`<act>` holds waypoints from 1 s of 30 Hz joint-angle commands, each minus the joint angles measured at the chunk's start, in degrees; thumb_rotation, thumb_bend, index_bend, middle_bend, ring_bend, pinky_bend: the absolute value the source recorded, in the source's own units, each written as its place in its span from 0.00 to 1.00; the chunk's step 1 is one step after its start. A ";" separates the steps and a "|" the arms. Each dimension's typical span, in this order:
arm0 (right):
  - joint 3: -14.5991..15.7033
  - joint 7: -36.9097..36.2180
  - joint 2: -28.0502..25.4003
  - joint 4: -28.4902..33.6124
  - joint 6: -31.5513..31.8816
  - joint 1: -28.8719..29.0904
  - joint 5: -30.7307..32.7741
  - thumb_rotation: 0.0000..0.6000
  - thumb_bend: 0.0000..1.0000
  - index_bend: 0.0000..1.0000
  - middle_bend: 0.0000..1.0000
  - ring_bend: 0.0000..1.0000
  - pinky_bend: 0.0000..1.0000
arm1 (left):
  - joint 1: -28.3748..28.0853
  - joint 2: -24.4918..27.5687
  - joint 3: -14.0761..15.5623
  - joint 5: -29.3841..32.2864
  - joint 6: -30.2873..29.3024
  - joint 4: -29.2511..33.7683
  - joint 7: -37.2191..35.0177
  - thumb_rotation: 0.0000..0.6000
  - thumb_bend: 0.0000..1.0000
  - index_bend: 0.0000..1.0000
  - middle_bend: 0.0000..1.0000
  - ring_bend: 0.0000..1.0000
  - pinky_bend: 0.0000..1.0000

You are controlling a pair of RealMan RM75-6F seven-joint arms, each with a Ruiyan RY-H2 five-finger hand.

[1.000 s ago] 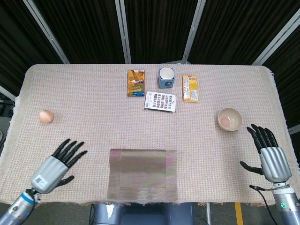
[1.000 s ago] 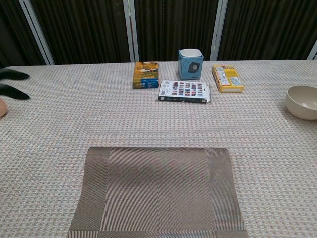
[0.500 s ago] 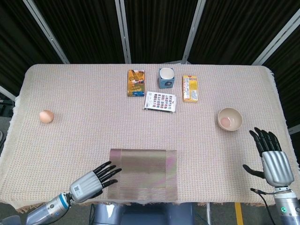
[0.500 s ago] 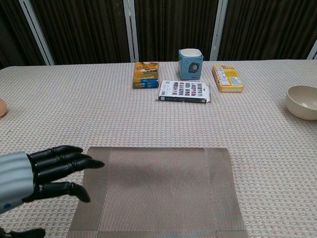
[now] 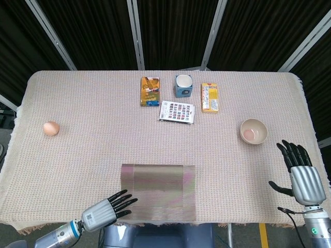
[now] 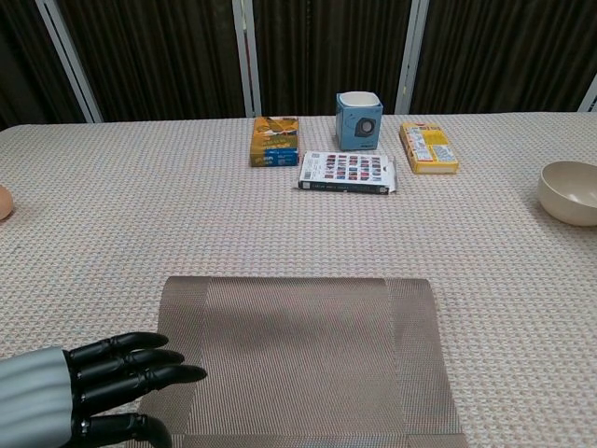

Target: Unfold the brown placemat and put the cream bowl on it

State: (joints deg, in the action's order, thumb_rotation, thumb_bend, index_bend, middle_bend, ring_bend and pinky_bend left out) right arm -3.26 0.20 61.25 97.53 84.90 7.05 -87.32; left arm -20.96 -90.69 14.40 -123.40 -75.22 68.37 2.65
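The brown placemat [image 5: 158, 191] lies flat at the near table edge, its long side running left to right. The left hand [image 5: 106, 211], fingers spread and empty, is just beside its left corner. The cream bowl [image 5: 253, 131] sits far right, near the spread, empty right hand [image 5: 302, 178].

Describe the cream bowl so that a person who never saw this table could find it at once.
Start at the beige woven tablecloth and go to its right edge. There the cream bowl stands alone, in front of the open right hand. It is the only round, open dish; the boxes and cup at the far middle are all printed and colourful.
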 commanded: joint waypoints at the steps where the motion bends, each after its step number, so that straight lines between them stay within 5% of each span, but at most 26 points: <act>1: -0.11 0.12 0.16 -0.13 -0.05 0.00 0.13 1.00 0.00 0.00 0.00 0.00 0.00 | 0.78 -1.29 0.62 0.84 -1.18 -2.32 -0.69 1.00 0.35 0.28 0.00 0.00 0.00; 30: -0.72 -0.63 0.01 -0.30 -0.28 -0.16 0.38 1.00 0.00 0.00 0.00 0.00 0.00 | 0.83 -7.72 3.12 3.15 -3.59 -10.45 -3.96 1.00 0.34 0.27 0.00 0.00 0.00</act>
State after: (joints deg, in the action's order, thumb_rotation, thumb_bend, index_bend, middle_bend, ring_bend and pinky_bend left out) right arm -3.99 -0.44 61.26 97.23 84.62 6.89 -86.95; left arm -20.06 -98.36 17.50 -120.24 -78.78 57.91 -1.38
